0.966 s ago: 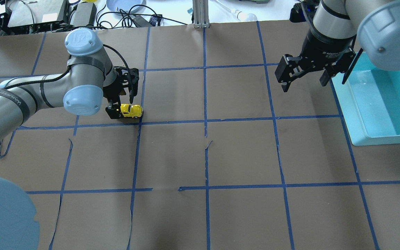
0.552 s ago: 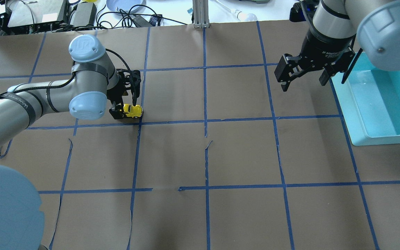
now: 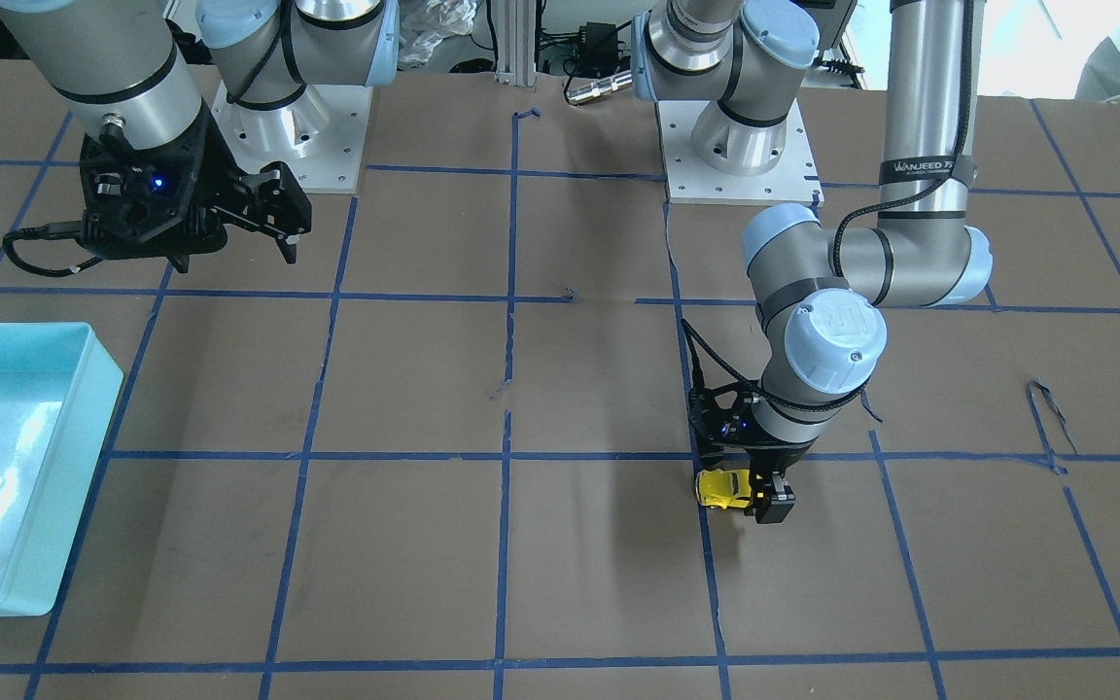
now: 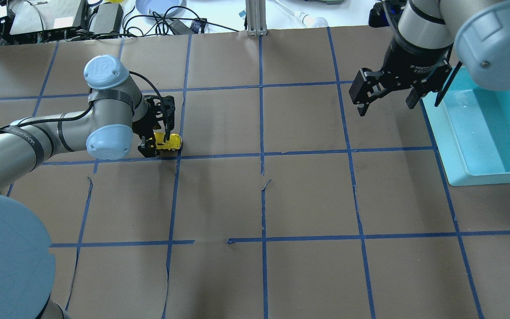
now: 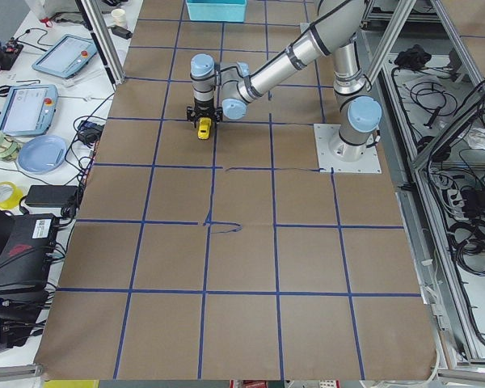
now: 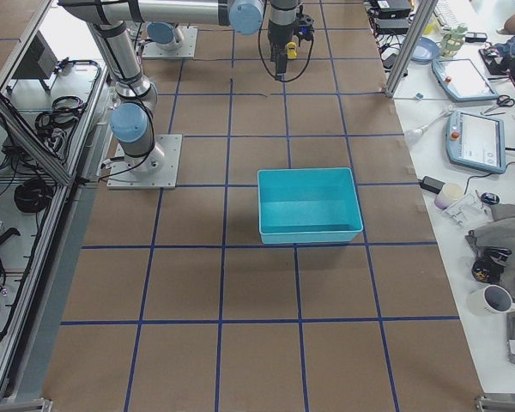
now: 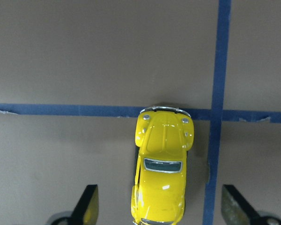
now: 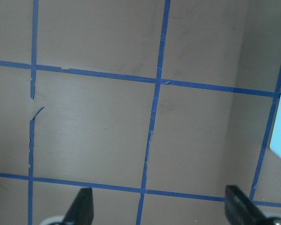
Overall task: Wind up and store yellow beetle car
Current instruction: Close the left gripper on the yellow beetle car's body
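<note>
Brown table (image 7: 84, 56) bears yellow beetle car (image 7: 162, 173), rear cropped, inside spread left gripper (image 7: 161, 208); right gripper (image 4: 386, 108) spread.

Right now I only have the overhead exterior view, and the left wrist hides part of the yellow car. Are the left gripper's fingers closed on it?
Observer: No. In the left wrist view the left gripper is open. Its fingers stand on either side of the yellow beetle car, with a gap on each side.
Operator: Is the car on its wheels, and where is its nose?
Observer: It is roof up on the paper. The headlight end points away from the gripper and reaches a blue tape line.
</note>
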`<state>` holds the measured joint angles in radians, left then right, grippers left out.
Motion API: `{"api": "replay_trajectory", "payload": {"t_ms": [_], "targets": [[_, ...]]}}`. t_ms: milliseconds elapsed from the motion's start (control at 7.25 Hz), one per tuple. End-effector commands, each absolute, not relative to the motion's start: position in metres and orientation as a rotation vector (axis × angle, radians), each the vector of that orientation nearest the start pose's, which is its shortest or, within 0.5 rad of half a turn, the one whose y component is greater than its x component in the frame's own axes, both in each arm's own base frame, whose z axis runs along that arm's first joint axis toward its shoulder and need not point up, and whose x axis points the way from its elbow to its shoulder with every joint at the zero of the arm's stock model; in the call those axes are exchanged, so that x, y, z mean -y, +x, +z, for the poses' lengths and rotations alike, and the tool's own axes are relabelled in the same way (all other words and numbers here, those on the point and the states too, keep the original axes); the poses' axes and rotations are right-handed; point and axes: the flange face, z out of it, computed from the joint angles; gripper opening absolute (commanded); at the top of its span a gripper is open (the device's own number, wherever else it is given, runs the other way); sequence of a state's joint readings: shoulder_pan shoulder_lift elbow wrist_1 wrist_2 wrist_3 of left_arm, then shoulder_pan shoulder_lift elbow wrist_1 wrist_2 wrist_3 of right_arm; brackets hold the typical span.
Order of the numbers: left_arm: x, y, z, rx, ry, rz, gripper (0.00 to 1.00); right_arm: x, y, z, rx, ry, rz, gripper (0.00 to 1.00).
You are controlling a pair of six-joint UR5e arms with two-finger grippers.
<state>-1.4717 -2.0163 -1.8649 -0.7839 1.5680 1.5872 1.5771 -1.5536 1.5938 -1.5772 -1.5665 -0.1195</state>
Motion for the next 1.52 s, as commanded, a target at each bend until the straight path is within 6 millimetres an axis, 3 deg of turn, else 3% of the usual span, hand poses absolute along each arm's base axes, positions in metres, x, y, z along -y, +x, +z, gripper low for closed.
{"api": "replay_trajectory", "payload": {"t_ms": [0, 828, 966, 1103, 1241, 1379], "targets": [[0.590, -0.072, 0.187, -2.332, 2.067, -0.076, 0.83, 0.494, 0.138, 0.469, -3.128, -0.199, 0.052, 1.00], [0.587, -0.085, 0.182, -2.288, 2.129, -0.058, 0.78, 0.494, 0.137, 0.469, -3.128, -0.197, 0.057, 1.00], [0.588, -0.085, 0.183, -2.287, 2.128, -0.063, 0.65, 0.494, 0.138, 0.469, -3.128, -0.199, 0.057, 1.00], [0.588, -0.085, 0.181, -2.288, 2.132, -0.058, 0.44, 0.494, 0.138, 0.469, -3.128, -0.199, 0.055, 1.00], [0.588, -0.084, 0.180, -2.287, 2.132, -0.057, 0.34, 0.494, 0.136, 0.468, -3.130, -0.197, 0.060, 1.00], [0.589, -0.083, 0.179, -2.270, 2.142, -0.047, 0.30, 0.494, 0.136, 0.468, -3.128, -0.194, 0.060, 1.00]]}}
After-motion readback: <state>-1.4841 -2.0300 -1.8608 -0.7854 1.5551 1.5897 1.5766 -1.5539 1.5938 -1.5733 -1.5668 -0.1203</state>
